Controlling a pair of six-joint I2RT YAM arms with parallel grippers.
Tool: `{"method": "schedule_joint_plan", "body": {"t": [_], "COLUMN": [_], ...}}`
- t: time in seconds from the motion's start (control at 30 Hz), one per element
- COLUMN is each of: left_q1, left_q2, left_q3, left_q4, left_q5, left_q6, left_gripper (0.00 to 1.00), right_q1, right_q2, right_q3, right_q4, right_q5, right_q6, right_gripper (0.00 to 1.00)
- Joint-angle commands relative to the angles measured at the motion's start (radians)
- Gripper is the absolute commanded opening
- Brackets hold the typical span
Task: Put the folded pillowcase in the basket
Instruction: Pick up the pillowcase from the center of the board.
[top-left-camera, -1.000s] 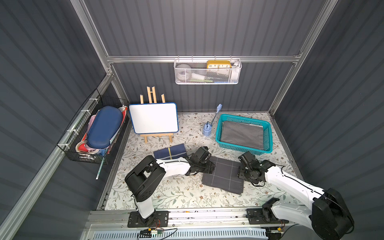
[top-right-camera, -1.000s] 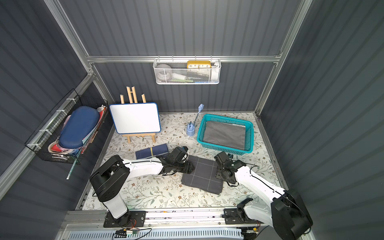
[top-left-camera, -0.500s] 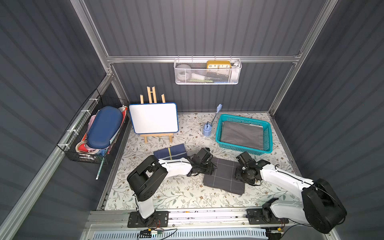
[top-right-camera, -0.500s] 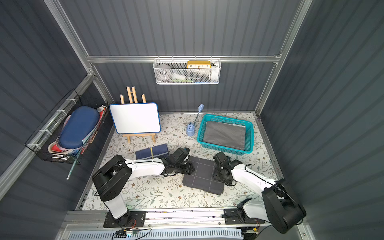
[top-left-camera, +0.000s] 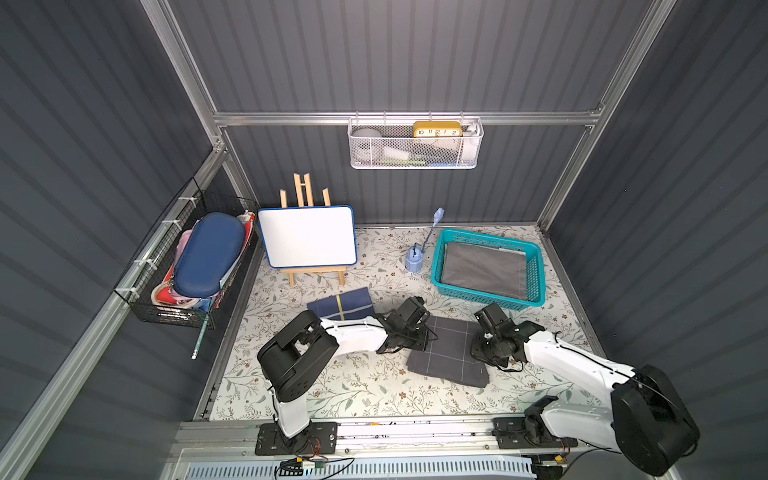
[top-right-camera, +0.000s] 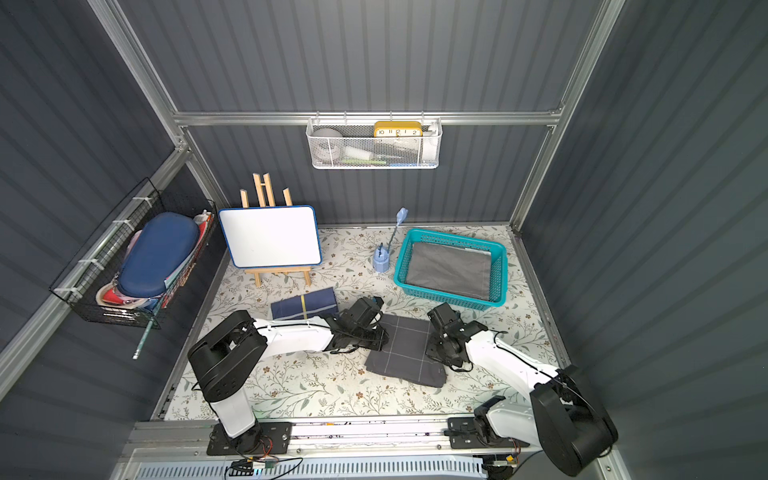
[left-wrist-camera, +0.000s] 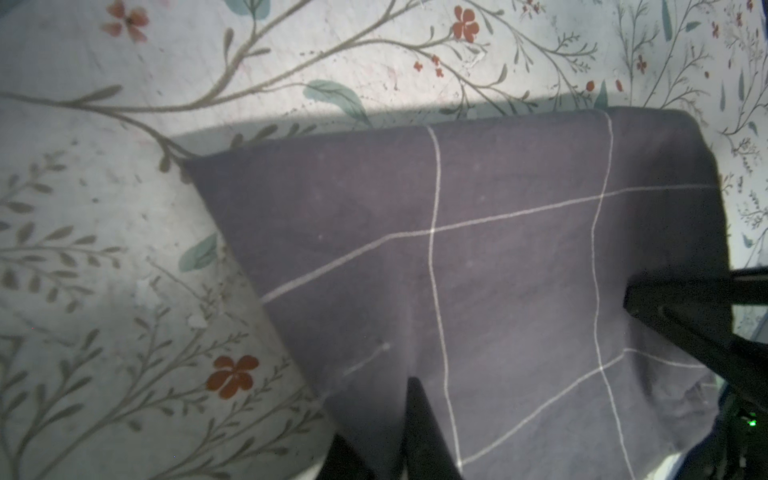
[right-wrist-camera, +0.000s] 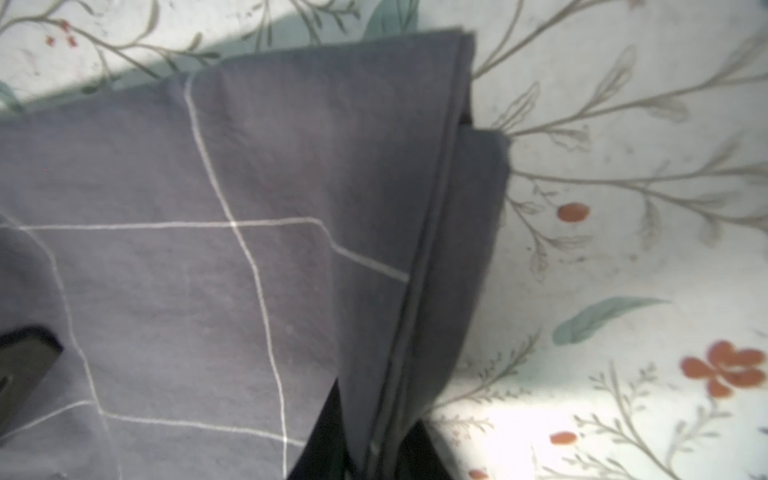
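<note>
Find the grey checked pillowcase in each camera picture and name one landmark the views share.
In a top view: the pillowcase lies at front centre of the floral table cover.
In a top view: the pillowcase, same spot.
Left wrist: the pillowcase fills much of the picture.
Right wrist: the pillowcase fills over half the picture.
Shared landmark: the floral table cover, visible in all four.

Mounted high at the front in both top views, looking down and toward the back wall, far enough off to take in both arms, the floral table (top-left-camera: 353, 386) and the basket (top-left-camera: 482, 296); nearly the same field, only shifted sideways a little. Held very close over the folded pillowcase (left-wrist-camera: 478, 249) in both wrist views, aimed from opposite edges, sharing its gridded middle.
</note>
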Motion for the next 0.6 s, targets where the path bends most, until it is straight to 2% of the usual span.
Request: {"method": "schedule_joint_plan", "body": {"t": [0.0,0.13,0.27,0.43,0.57], "left_q1": [-0.004,-0.005,-0.004,-0.004,-0.005], "left_q2": [-0.069,-0.130,-0.221,-0.322,-0.372], "left_q3": [-0.014,-0.023,-0.043,-0.035,0.018], "left_q4": [0.037,0.046,0.055,0.063,0.044], "left_q5": [0.009,-0.010,-0.047,-0.058,-0.101], "left_q6": [-0.003,0.007,0.024,0.072,0.113], "left_gripper": [0.11,0.06,0.05,0.01,0.00], "right_q1": [0.001,0.000,0.000,0.000,0.001], "right_q2": [-0.047,-0.093,-0.156,-0.248,-0.309], "right_q3": [0.016,0.046,0.089,0.181,0.260], "right_q4": [-0.053,-0.088,-0.122,-0.173,-0.192], "right_q5": [0.045,0.065,0.074,0.075,0.127], "right_q6": [-0.031,-0.063,-0.086,-0.116,-0.149], "right_gripper": [0.11,0.06,0.04,0.04,0.04]}}
